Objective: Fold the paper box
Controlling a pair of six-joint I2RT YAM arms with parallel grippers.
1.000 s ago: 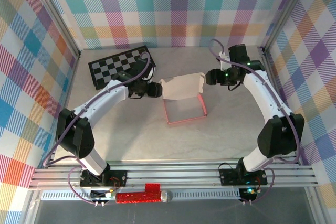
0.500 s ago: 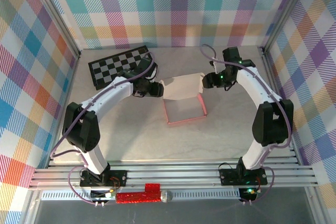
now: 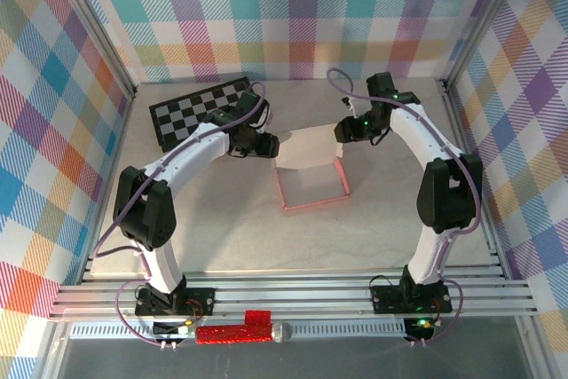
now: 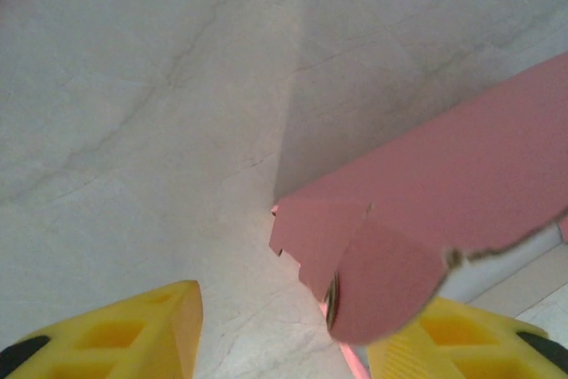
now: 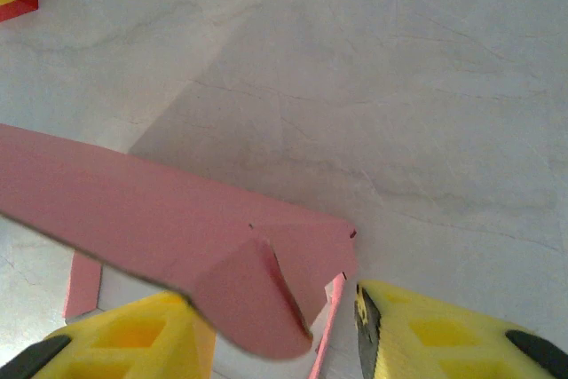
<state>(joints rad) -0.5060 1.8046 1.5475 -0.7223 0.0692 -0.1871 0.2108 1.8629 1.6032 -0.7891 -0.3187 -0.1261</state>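
Near the middle of the bench (image 3: 373, 219), between the two arms, sits the paper box (image 3: 306, 150). It is only partly formed. Its low tray with thin pink rims lies flat on the near side, and one long panel stands up, tilted, along the far side of the tray. At each end of this panel a small rounded tab sticks out.

The left end effector (image 3: 266, 146) is at the left end of the raised panel, and the right end effector (image 3: 343, 133) is at the right end, so both are just beside the card. From the left wrist camera, the tab of the paper box (image 4: 461, 175) hangs between the yellow fingers of the left end effector (image 4: 284, 326), close to one finger and well apart from the other. The jaws are parted and do not pinch the thin card. The right wrist camera gives almost the same picture: the panel (image 5: 133, 201) crosses the view and its tab lies over one finger of the right end effector (image 5: 277, 308). A clear gap remains to the other finger, so this one is also released.

I judge that the step in hand is the folding of the far wall, with the end tabs about to be taken or turned inward. The next move probably calls for both sides to act together, closing gently on the tabs or pushing them toward the tray. The panel must stay upright, because the card looks thin and may bend or slip.

Behind the left arm, the checkered board (image 3: 200, 108) lies apart from the work.
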